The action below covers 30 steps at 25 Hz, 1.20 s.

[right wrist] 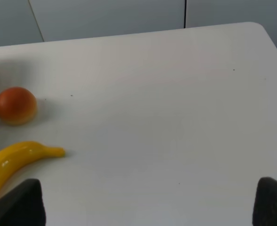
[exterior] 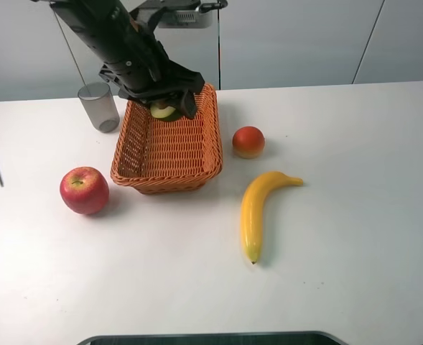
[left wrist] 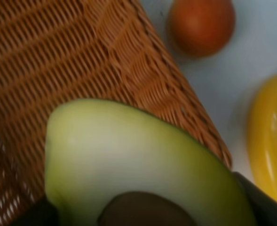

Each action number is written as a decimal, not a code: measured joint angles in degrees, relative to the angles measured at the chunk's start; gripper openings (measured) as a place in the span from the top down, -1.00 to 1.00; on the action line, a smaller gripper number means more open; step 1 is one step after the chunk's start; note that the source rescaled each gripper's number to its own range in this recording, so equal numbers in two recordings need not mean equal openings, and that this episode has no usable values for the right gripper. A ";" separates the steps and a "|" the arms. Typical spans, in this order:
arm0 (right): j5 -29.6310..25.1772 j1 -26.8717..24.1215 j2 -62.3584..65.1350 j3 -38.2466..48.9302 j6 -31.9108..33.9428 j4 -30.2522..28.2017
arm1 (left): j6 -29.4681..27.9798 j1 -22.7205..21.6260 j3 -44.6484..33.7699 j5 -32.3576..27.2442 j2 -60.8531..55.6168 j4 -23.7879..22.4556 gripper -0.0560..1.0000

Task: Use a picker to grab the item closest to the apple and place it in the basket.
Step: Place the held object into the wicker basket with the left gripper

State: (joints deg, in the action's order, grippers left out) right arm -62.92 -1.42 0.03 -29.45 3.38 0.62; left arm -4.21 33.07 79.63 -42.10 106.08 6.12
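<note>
A halved avocado (exterior: 164, 111) with pale green flesh and a brown pit hangs over the far end of the woven orange basket (exterior: 164, 180). My left gripper (exterior: 171, 106) is shut on it. The left wrist view is mostly filled by the avocado half (left wrist: 138, 155), with the basket weave (left wrist: 58, 56) just beneath it. The red apple (exterior: 84, 190) rests on the table to the left of the basket. My right gripper (right wrist: 144, 203) is open, with only its dark fingertips (right wrist: 17, 203) showing and nothing between them. It is out of the exterior view.
An orange-red round fruit (exterior: 248, 141) lies just right of the basket, and a yellow banana (exterior: 258, 212) sits in front of it. A grey translucent cup (exterior: 100, 106) stands behind the basket's left corner. The white table (exterior: 355, 215) stretches to the right.
</note>
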 joint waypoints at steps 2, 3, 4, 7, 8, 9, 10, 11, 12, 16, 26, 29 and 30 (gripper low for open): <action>0.00 0.00 0.00 0.00 0.00 0.00 | -0.10 0.00 1.44 1.02 3.26 -1.55 0.88; 0.00 0.00 0.00 0.00 0.00 0.00 | -0.10 0.00 1.83 1.70 4.38 -2.16 0.88; 0.00 0.00 0.00 0.00 0.00 0.00 | -0.10 0.00 2.07 2.57 5.56 -2.68 0.88; 0.00 0.00 0.00 0.00 0.00 0.00 | -1.54 0.00 2.21 5.59 7.98 -4.72 0.88; 0.00 0.00 0.00 0.00 0.00 0.00 | -2.16 0.00 2.21 6.79 8.40 -5.63 0.88; 0.00 0.00 0.00 0.00 0.00 0.00 | -2.59 0.00 2.21 7.95 9.04 -6.54 0.88; 0.00 0.00 0.00 0.00 0.00 0.00 | -2.86 0.00 2.21 8.81 9.47 -7.32 0.88; 0.00 0.00 0.00 0.00 0.00 0.00 | -2.99 0.00 2.21 9.67 9.91 -7.96 0.88; 0.00 0.00 0.00 0.00 0.00 0.00 | -3.16 0.00 2.21 10.35 10.18 -8.25 0.88; 0.00 0.00 0.00 0.00 0.00 0.00 | -3.28 0.00 2.21 12.42 11.79 -9.22 0.88; 0.00 0.00 0.00 0.00 0.00 0.00 | -3.28 0.00 2.21 12.98 12.42 -11.67 -0.32; 0.00 0.00 0.00 0.00 0.00 0.00 | -3.39 0.00 2.21 12.98 12.42 -11.80 -0.89; 0.00 0.00 0.00 0.00 0.00 0.00 | -3.39 0.00 2.21 12.98 12.42 -11.80 -0.93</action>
State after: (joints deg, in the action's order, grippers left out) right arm -62.92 -1.42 0.03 -29.45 3.38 0.62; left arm -7.59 33.07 81.84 -29.12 118.50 -5.68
